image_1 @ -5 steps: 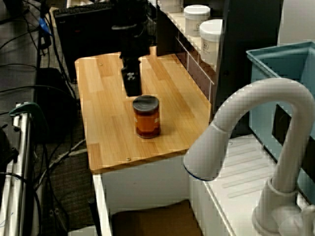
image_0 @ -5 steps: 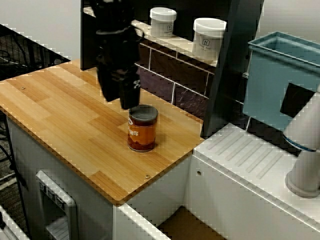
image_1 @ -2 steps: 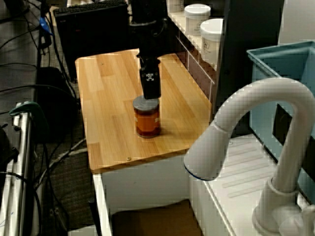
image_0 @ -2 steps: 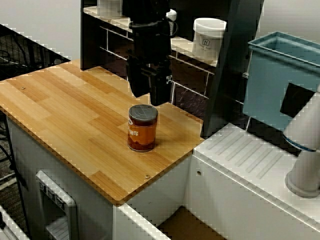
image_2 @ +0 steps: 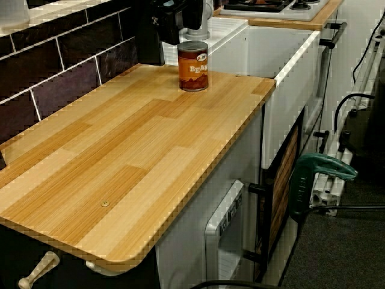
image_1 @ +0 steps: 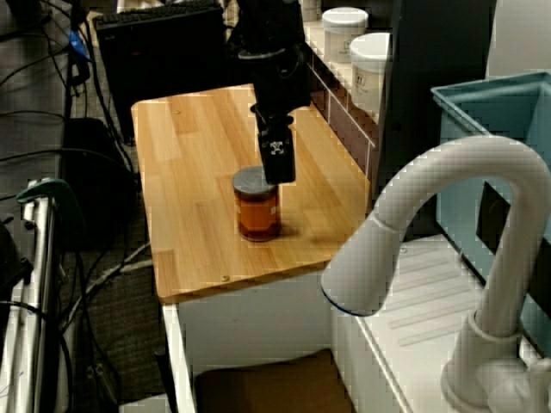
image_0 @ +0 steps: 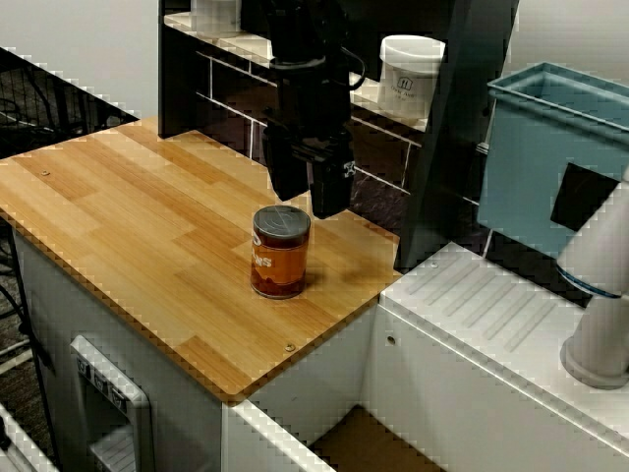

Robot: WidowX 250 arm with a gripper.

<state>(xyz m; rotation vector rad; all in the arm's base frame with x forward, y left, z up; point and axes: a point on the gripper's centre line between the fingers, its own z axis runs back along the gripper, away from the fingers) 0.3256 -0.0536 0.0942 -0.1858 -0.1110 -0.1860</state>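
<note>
One can (image_0: 280, 251) stands upright on the wooden worktop (image_0: 128, 226), near the corner closest to the sink and well in from both edges. It has an orange-brown label and a dark closed top, so its contents cannot be seen. The gripper (image_0: 309, 194) hangs just above the can and slightly towards the tiled wall (image_0: 378, 162). Its jaws stand a little apart with nothing between them, and they do not touch the can. In the view over the tap the gripper (image_1: 278, 162) overlaps the can's (image_1: 257, 205) top edge, though it looks to be behind the can rather than on it.

On the shelf (image_1: 331, 53) above the tiles stand three white tubs (image_1: 344, 23), at least two lidded, and what they hold is hidden. In the view facing the shelf the arm covers most of one of them. A teal bin (image_0: 550, 147) sits beyond the dark upright post (image_0: 447, 128). Its inside is not visible.

Apart from the can, the worktop carries nothing in these views. Beside it lies a white ribbed draining board (image_0: 491, 315), with one white curved tap (image_1: 448, 215). The view along the worktop shows the can (image_2: 193, 66) with a hob (image_2: 264, 6) at the far end, and a green clamp (image_2: 319, 174) stands by the floor. Cables (image_1: 86, 215) trail over the floor to one side.
</note>
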